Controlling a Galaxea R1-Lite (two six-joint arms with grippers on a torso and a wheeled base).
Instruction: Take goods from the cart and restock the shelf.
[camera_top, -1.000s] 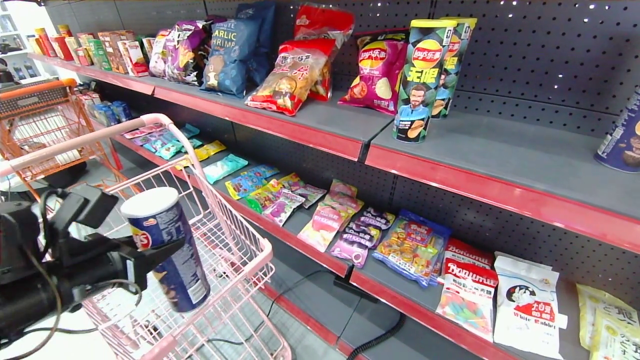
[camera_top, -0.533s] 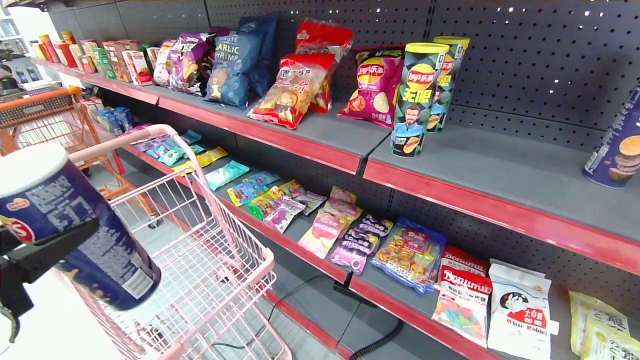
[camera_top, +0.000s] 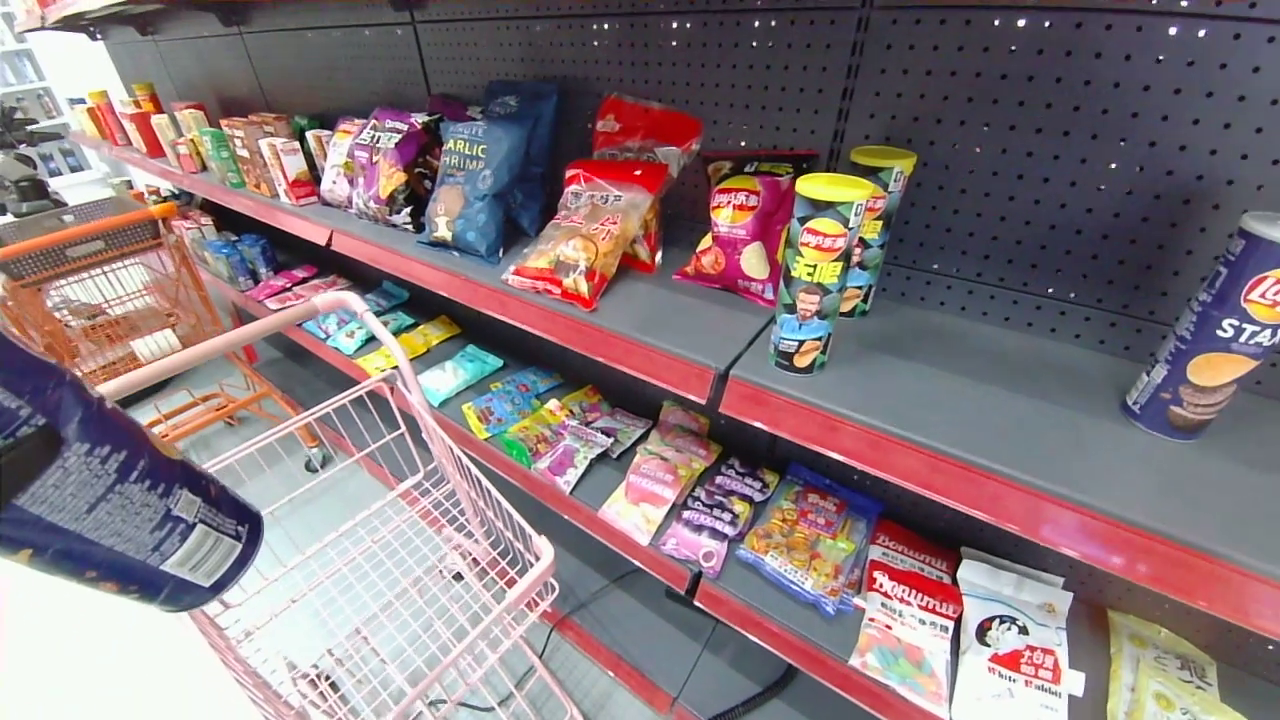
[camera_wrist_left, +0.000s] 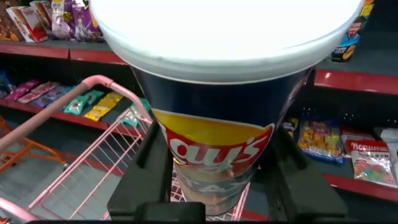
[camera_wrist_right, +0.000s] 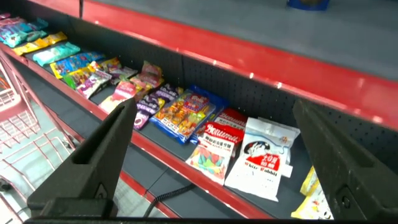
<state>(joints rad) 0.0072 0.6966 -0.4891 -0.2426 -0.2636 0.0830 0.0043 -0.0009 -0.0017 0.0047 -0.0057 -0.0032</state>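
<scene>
The left gripper (camera_wrist_left: 219, 186) pinches a blue chip can (camera_wrist_left: 217, 124) low on its body, one dark finger (camera_wrist_left: 148, 177) on each side. In the head view the can (camera_top: 110, 500) hangs tilted at the robot's far left, over the near corner of the pink cart (camera_top: 545, 565) and well apart from the shelf (camera_top: 1000, 420).

The right gripper (camera_wrist_right: 216, 109) is spread wide with nothing between its fingers, and is held in front of the lower shelf (camera_wrist_right: 205, 180), where candy bags (camera_wrist_right: 180, 115) lie in a row.

On the upper shelf, a second blue can (camera_top: 1210, 330) stands at the right end, and two green cans (camera_top: 815, 270) stand near the middle beside chip bags (camera_top: 590, 230). An orange cart (camera_top: 100, 270) sits behind the pink one.
</scene>
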